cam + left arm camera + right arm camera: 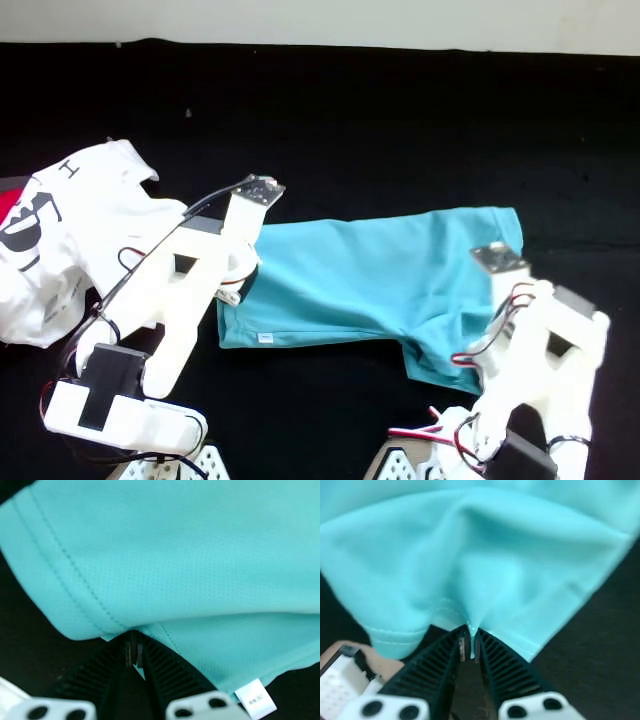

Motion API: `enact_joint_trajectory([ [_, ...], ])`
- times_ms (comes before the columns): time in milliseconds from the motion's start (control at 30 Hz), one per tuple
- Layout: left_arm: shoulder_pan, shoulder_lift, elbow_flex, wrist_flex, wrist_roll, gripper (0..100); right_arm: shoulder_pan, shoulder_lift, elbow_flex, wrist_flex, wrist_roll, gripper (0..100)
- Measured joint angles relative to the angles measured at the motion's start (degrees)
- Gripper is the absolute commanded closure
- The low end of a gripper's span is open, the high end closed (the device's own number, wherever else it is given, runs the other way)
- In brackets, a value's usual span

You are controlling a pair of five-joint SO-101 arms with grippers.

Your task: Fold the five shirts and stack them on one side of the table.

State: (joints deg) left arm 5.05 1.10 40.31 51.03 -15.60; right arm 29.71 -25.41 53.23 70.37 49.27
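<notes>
I have the teal shirt lying across the middle of the black tabletop, spread out wide but creased, with a fold line running along its length. In the high view its near edge is straight on the left side and sags into a bunched corner towards the right. My left gripper has its fingers clenched on the shirt's stitched edge, a small tuck of the teal cloth pinched between the ribbed black pads. A small white label sticks out from the hem just beside that grip; from above, the same label sits on the near edge of the shirt close to the left arm. My right gripper is also grasping the teal shirt, its fingers pressed together on the hem, and the cloth puckers into folds that fan out from the pinch. In the high view the right arm stands at the shirt's near right corner, and the left arm leans over its left end. A white shirt with black print lies crumpled at the left side of the tabletop, just beside the left arm and apart from the teal one.
</notes>
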Motion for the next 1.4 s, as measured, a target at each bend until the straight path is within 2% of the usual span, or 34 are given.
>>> enact_joint_trajectory([
  [100, 0.00, 0.00, 0.00, 0.00, 0.00, 99, 3.87, 0.00, -5.27, 0.97, 0.44, 99.2],
  [233, 0.00, 0.00, 0.00, 0.00, 0.00, 99, 6.77, 0.18, -9.58, 4.48, 6.51, 99.2],
  [767, 0.00, 0.00, 0.00, 0.00, 0.00, 99, 13.89, 0.18, -9.05, 5.71, 20.75, 98.8],
  [833, 0.00, 0.00, 0.00, 0.00, 0.00, 99, 13.98, 0.18, -7.65, 5.71, 21.01, 96.4],
  [967, 0.00, 0.00, 0.00, 0.00, 0.00, 99, 13.98, 0.18, -5.36, 5.71, 21.10, 83.1],
  [1100, 0.00, 0.35, -0.88, 0.26, 0.00, 99, 13.98, 0.18, -6.42, 6.95, 21.01, 82.3],
  [1200, -0.09, 0.70, -5.10, 5.36, 0.00, 99, 13.98, 0.18, -11.43, 9.05, 18.55, 82.4],
  [1300, 0.00, 0.88, -12.04, 15.21, 0.00, 99, 13.45, 0.35, -17.05, 9.23, 12.48, 83.1],
  [1400, 0.26, 0.88, -22.42, 26.20, 0.00, 99, 9.49, 0.35, -19.43, 7.38, 3.96, 94.1],
])
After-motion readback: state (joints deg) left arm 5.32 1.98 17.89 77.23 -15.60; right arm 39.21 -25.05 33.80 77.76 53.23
